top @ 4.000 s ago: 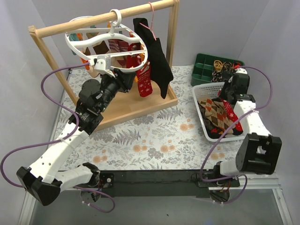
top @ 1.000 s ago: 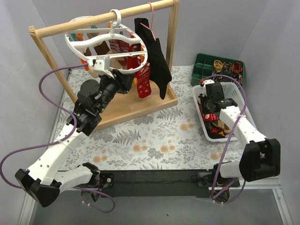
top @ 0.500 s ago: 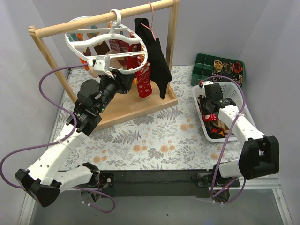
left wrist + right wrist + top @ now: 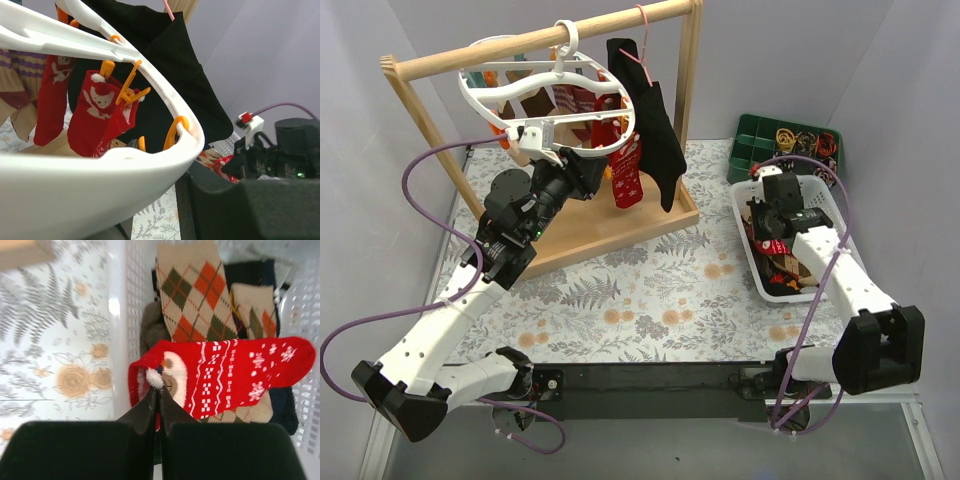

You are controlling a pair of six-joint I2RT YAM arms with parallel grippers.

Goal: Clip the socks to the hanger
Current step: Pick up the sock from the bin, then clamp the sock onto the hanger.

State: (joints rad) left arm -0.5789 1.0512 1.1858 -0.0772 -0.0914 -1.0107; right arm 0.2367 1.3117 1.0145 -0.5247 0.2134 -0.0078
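Observation:
The round white hanger (image 4: pixel 520 100) hangs by its hook from the wooden rail. Red Christmas socks (image 4: pixel 628 180) hang from its orange clips (image 4: pixel 131 90). My left gripper (image 4: pixel 535 140) is shut on the hanger's near rim, which fills the left wrist view (image 4: pixel 75 195). My right gripper (image 4: pixel 768 232) is down in the white basket (image 4: pixel 745 190). It is shut on the cuff of a red Christmas sock (image 4: pixel 235 375), with its tips (image 4: pixel 159 390) at the white pom-pom. Brown and orange argyle socks (image 4: pixel 200 305) lie under it.
A large black garment (image 4: pixel 660 130) hangs on a thin pink wire hanger (image 4: pixel 642 40) right of the white hanger. The wooden rail frame (image 4: pixel 520 45) stands on a wooden base at the back left. A green compartment tray (image 4: pixel 760 145) sits behind the basket.
My right arm has moved from the basket's far end into its left side. Over the last second it shifted slightly right with the red sock. My left arm has not moved.

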